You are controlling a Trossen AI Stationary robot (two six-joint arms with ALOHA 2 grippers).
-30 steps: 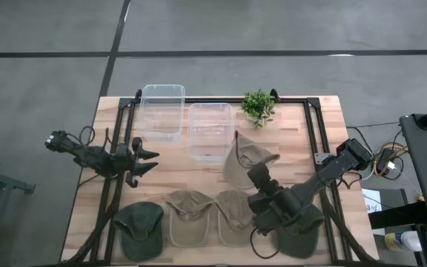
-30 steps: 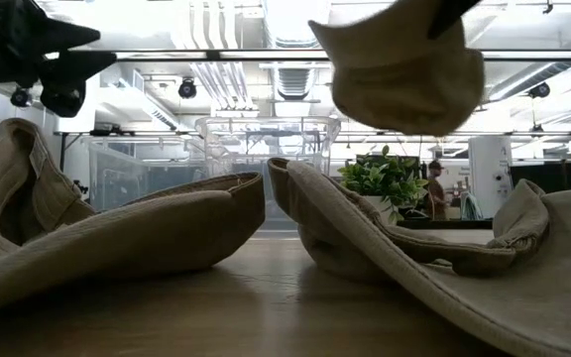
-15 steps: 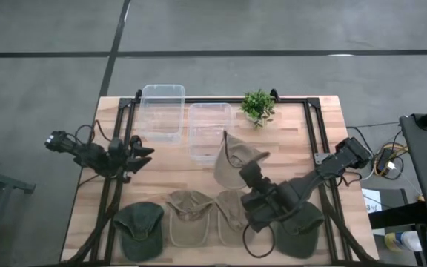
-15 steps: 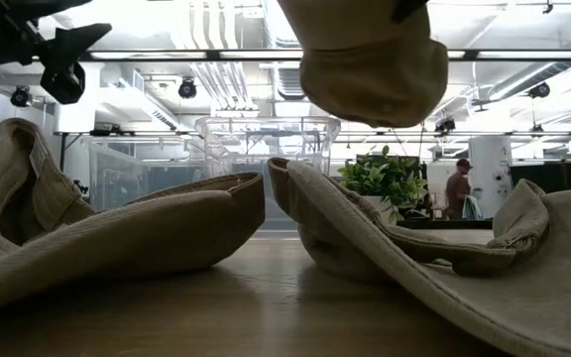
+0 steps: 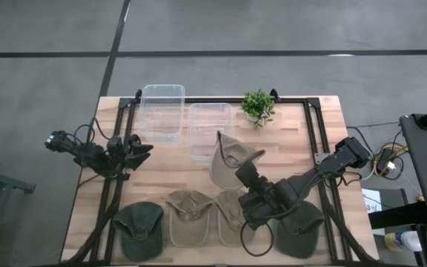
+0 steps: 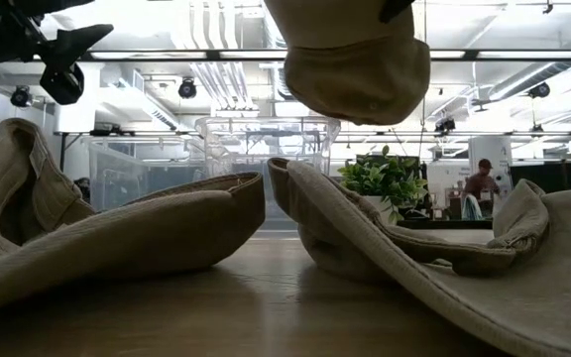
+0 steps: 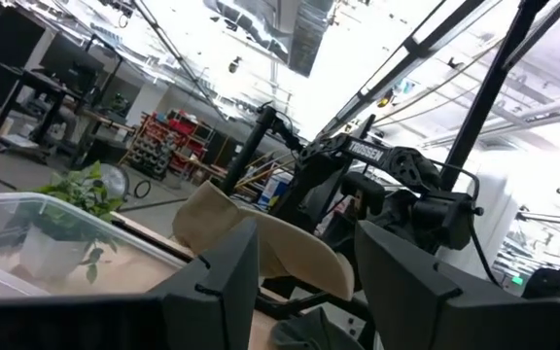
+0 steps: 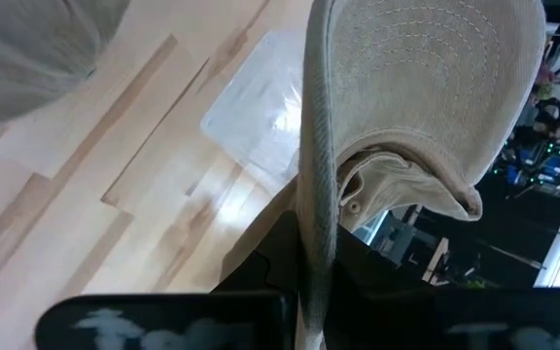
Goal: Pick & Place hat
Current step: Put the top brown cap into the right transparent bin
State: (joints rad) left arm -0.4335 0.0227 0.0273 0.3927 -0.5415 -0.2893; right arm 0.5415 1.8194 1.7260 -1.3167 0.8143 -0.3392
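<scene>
As before, tan hat [image 5: 228, 157] aloft, nearer bins [image 5: 209, 132].

Tan hat [image 5: 230, 157] off table, pinched at brim edge by right gripper [image 5: 245, 176], hanging above table centre, just in front of right-hand clear bin [image 5: 209, 132]. Brim edge-on in right wrist view, stitched underside and inner sweatband visible. Low view: crown [image 6: 360, 71] hangs down, well above tabletop. Four more hats in row along front edge: dark green hat [image 5: 138, 229] far left, two tan hats [image 5: 189, 216] mid, second dark green hat [image 5: 300, 228] far right, partly under right arm.
</scene>
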